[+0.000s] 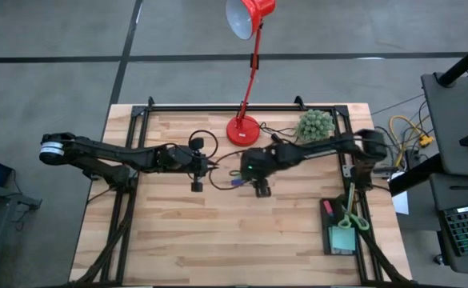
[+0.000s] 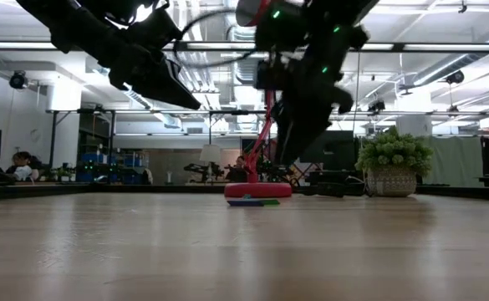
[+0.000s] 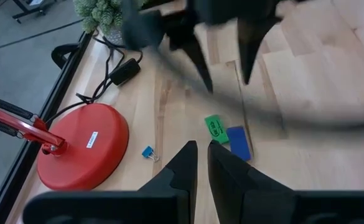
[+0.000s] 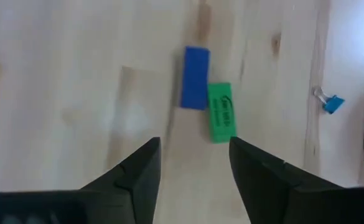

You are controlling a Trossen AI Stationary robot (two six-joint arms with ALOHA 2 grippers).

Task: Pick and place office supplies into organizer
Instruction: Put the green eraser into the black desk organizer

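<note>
A blue eraser point(image 4: 195, 78) and a green eraser point(image 4: 220, 112) lie flat side by side on the wooden table, in front of the red lamp base point(image 3: 82, 152). They also show in the left wrist view, green eraser point(image 3: 214, 129) and blue eraser point(image 3: 238, 142). My right gripper point(image 4: 194, 155) hovers open above the table, just short of them, touching nothing. My left gripper point(image 3: 200, 158) is shut and held high to their left point(image 1: 198, 182). The dark organizer point(image 1: 342, 228) sits at the table's right near corner with green-handled scissors point(image 1: 352, 216) and a light-teal sticky-note pad point(image 1: 343, 238) inside.
A small blue binder clip point(image 3: 148, 153) lies near the lamp base. The lamp's cord and plug point(image 3: 122, 71) trail toward the green ball plant point(image 1: 314, 126) at the far right. Black frame rails point(image 1: 134, 172) border the table. Bare wood lies toward the near edge.
</note>
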